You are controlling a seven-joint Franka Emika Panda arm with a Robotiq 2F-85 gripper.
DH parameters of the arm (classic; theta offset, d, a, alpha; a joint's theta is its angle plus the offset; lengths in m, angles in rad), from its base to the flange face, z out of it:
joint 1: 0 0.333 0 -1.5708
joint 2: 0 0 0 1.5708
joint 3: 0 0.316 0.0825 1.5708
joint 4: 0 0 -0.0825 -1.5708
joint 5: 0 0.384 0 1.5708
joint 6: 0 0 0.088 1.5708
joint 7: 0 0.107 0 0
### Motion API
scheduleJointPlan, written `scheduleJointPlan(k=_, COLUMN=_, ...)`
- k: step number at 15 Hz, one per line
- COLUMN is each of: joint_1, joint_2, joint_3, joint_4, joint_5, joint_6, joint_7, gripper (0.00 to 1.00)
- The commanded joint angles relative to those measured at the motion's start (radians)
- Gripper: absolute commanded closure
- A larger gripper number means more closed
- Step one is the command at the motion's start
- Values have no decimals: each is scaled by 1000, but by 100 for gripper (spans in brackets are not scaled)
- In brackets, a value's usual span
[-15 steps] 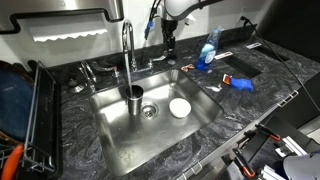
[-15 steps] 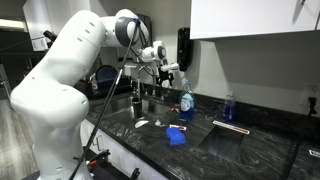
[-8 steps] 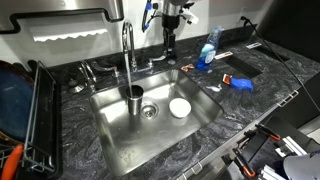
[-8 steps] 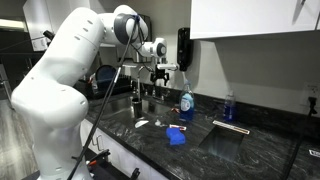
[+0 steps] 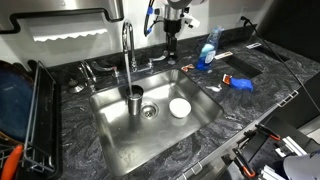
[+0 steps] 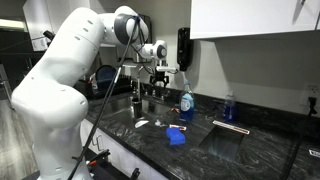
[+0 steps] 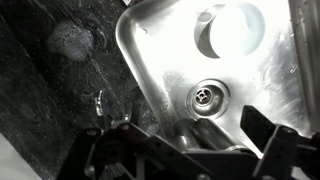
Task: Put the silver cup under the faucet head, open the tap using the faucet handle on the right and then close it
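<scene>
While my pincer (image 5: pixel 171 50) hangs spread wide over the back rim of the sink (image 5: pixel 112 140), it pinches nothing. In the wrist view both fingers (image 7: pixel 268 142) stand well apart, with the drain (image 7: pixel 205 97) and the white bowl (image 7: pixel 230 28) beyond them. A blue bottle (image 5: pixel 207 50) stands on the dark stone counter (image 5: pixel 70 125) near me, on the side away from the tap (image 5: pixel 127 45), and a blue object (image 5: pixel 240 83) lies further along. The tall tap rises behind the silver cup (image 5: pixel 134 97).

The cup stands upright in the sink close to the back wall, mouth up and long axis vertical, under the faucet head (image 5: pixel 128 73) and just beside the drain. The bowl is on the other side of the drain, apart from the cup. The front of the sink floor is bare, and a dish rack (image 5: pixel 40 110) sits by the left edge.
</scene>
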Motion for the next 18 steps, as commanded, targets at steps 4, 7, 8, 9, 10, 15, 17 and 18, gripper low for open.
scheduleJointPlan(k=4, joint_1=-13, joint_2=31, joint_3=15, joint_4=-33, joint_5=7, joint_6=82, joint_7=-15, gripper=0)
scheduleJointPlan(k=7, joint_1=-13, joint_2=62, joint_3=12, joint_4=-26, joint_5=-6, joint_6=158, joint_7=-23, gripper=0)
scheduleJointPlan(k=8, joint_1=-11, joint_2=73, joint_3=9, joint_4=-24, joint_5=-14, joint_6=183, joint_7=-24, gripper=0)
scheduleJointPlan(k=9, joint_1=-8, joint_2=84, joint_3=4, joint_4=-21, joint_5=-28, joint_6=213, joint_7=-23, gripper=0)
scheduleJointPlan(k=10, joint_1=-2, joint_2=96, joint_3=-5, joint_4=-18, joint_5=-52, joint_6=238, joint_7=-20, gripper=0)
scheduleJointPlan(k=15, joint_1=41, joint_2=124, joint_3=-58, joint_4=-18, joint_5=-230, joint_6=328, joint_7=7, gripper=0)
scheduleJointPlan(k=17, joint_1=63, joint_2=136, joint_3=-83, joint_4=-24, joint_5=-315, joint_6=396, joint_7=23, gripper=0)
scheduleJointPlan(k=18, joint_1=74, joint_2=142, joint_3=-99, joint_4=-27, joint_5=-357, joint_6=436, joint_7=37, gripper=0)
